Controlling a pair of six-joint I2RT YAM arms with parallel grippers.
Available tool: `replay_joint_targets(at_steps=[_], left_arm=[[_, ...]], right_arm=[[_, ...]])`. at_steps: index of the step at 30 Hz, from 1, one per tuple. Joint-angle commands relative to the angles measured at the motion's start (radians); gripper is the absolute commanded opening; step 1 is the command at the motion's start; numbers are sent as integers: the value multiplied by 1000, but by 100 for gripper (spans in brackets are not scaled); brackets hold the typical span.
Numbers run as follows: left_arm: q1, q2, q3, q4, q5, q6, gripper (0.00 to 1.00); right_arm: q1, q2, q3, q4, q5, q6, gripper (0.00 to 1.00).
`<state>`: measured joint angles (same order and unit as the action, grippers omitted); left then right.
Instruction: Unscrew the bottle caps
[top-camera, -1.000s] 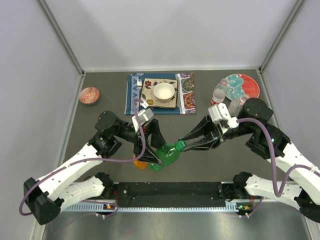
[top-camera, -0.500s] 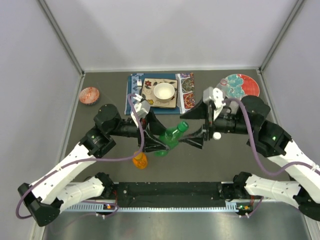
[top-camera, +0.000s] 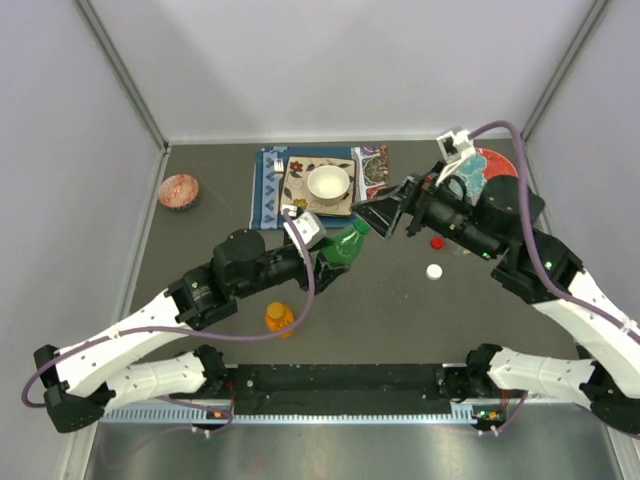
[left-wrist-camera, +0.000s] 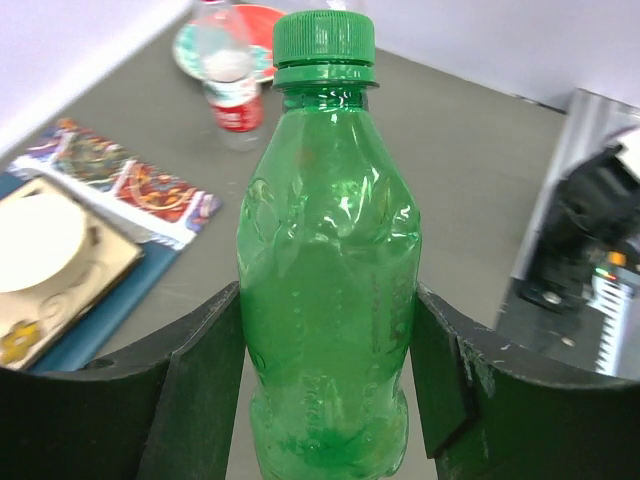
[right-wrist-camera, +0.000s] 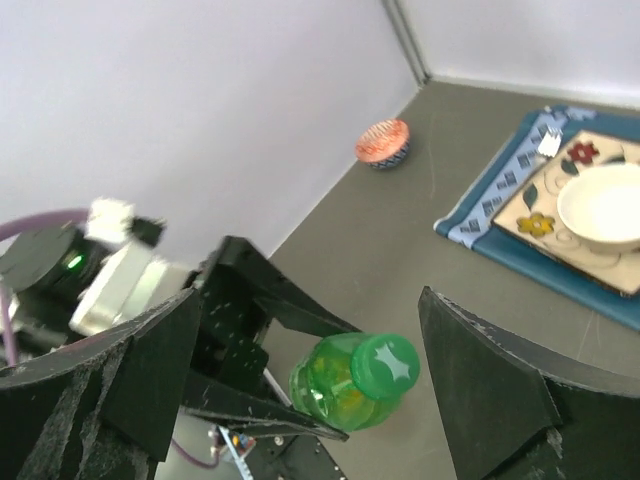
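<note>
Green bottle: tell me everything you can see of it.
The green bottle is small, made of translucent green plastic with a dented body. No label shows, and it looks empty. Its green cap, ridged round the side with a star moulded on top, sits on the neck. The left gripper clamps the lower body between both fingers and holds it tilted, cap toward the open right gripper, which does not touch it.

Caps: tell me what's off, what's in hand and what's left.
Done: red cap and white cap lie loose on the table. In hand: left fingers grip the green bottle, green cap still on; right fingers open near it. Left: that cap, then the orange bottle, apparently still capped.
</note>
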<state>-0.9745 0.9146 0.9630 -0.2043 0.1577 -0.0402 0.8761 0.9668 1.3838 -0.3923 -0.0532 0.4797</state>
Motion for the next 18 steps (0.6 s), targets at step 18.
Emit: replay_joint_targets(at_steps=[18], left_arm=[[-216,-28,-52,128,-684,177,26]], right_arm=[[18,162,-17,15,168,201,73]])
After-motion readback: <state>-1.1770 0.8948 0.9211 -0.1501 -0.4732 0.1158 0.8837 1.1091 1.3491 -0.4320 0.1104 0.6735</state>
